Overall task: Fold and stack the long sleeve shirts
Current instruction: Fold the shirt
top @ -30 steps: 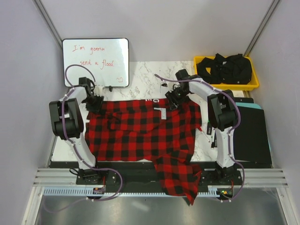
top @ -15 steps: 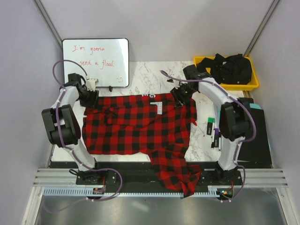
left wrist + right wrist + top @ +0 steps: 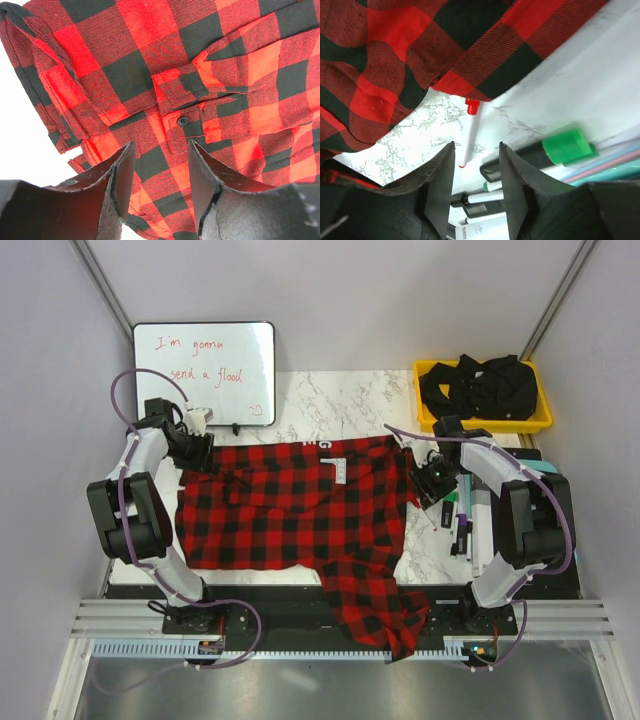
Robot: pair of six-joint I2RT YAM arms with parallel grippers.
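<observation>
Left hand (image 3: 160, 150): jaws apart, nothing between them, poised over a buttoned fold of the red-and-black check shirt (image 3: 150, 65) at its far-left corner.
Right hand (image 3: 476, 147): jaws apart, empty, just off the shirt's right edge, above a green-capped marker (image 3: 564, 147).
Shirt: spread flat across the counter (image 3: 340, 405), one part hanging over the near edge.
</observation>
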